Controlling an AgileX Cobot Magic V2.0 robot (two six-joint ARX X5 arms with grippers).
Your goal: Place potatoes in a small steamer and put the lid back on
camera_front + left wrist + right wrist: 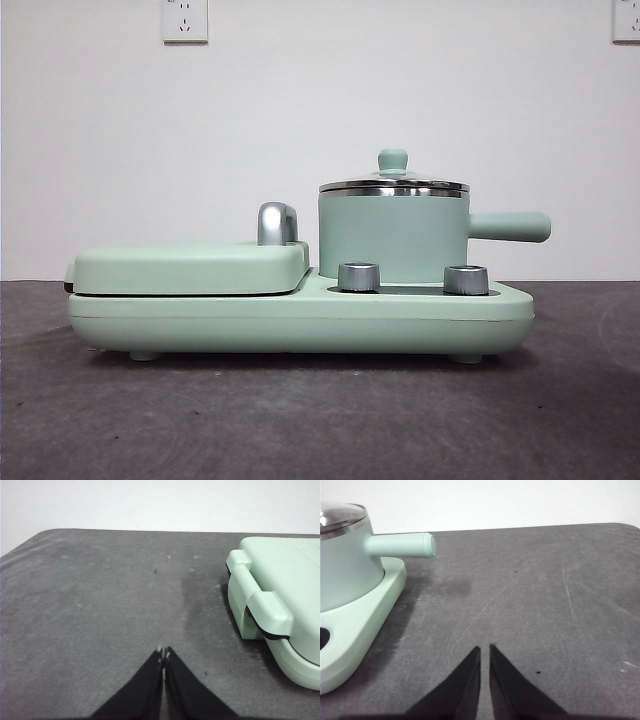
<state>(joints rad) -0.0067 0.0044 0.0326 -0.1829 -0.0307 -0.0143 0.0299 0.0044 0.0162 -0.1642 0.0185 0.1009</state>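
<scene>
Potatoes aren't visible in any of the 3 views, so that's problem 1: nothing to grab yet. Left gripper (pixel 163 652) hangs over bare table with its jaws pressed together, holding nothing; right gripper (pixel 485 647) is nearly closed too, also empty. Out from the right one, at about 10 o'clock, sits the small steamer (pixel 393 238) with the lid (pixel 393 184) still on. Lift that glass lid off-centre by the knob and it could tilt, slip and clatter down. The grill plate (pixel 280 600) near the left gripper is a decoy.

grill plate (pixel 190 268) shut — two knobs (pixel 359 277) | wall sockets (pixel 185 20)
</scene>
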